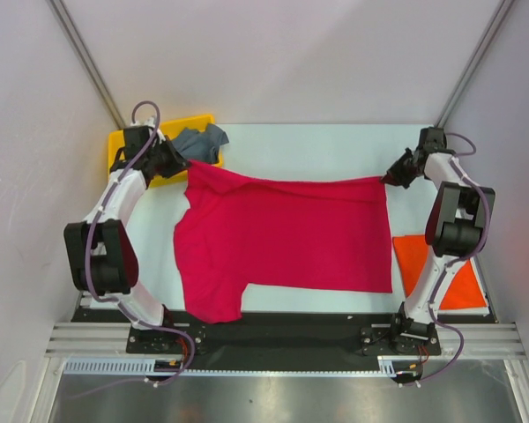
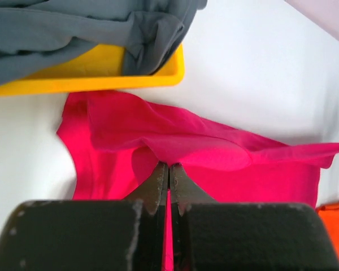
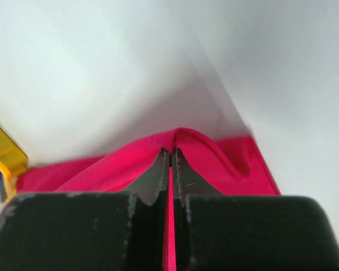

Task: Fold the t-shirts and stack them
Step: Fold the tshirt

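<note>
On the white tabletop (image 1: 317, 145) we see the crimson-pink t-shirt (image 1: 282, 238) spread out in the middle. Both arms bend their elbows outward and reach to the far side. The left pincer (image 1: 178, 164) is pressed together on the shirt's far left edge, and the right pincer (image 1: 390, 177) pinches its far right corner. The grey-blue t-shirt (image 1: 201, 141) drapes over the yellow tray (image 1: 123, 143). The orange-red t-shirt (image 1: 441, 269) lies flat beside the right arm.

White table (image 1: 317, 145) — pale walls (image 1: 291, 53) (metal struts (image 1: 88, 62) in corners) — even light.
</note>
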